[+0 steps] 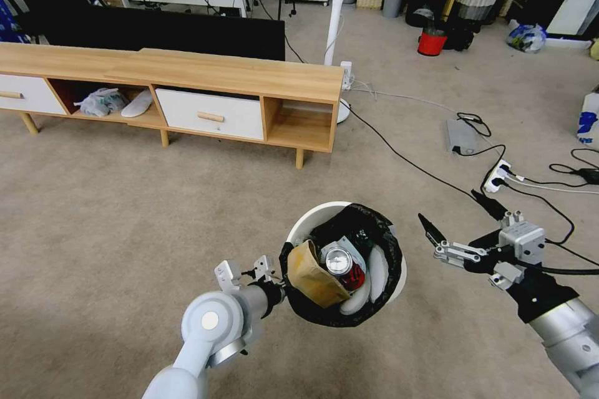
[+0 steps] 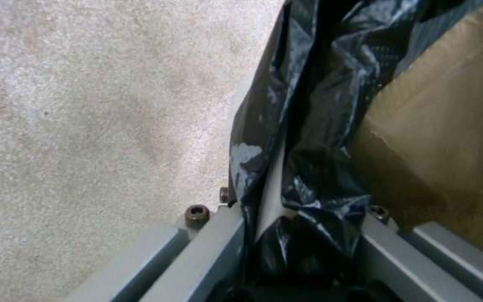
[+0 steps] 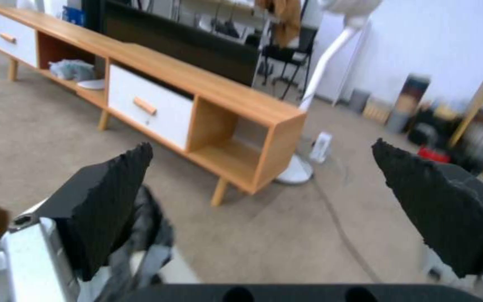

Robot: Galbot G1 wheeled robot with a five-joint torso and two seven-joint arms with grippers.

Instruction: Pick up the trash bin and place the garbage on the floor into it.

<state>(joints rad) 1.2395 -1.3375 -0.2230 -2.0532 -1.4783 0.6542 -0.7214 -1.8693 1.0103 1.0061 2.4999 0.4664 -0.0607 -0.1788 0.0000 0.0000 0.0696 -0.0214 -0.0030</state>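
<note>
The trash bin (image 1: 349, 262) sits low and centre above the floor (image 1: 125, 230), with the garbage (image 1: 331, 268) inside it. The left hand (image 1: 282, 282) clamps its near-left rim; the right hand (image 1: 460, 221) hangs spread to its right. A cabinet (image 1: 187, 81) stands behind.

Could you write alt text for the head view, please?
The left gripper holds the trash bin by its rim above the floor, with a carton and can inside. The right gripper hangs open beside it.
</note>
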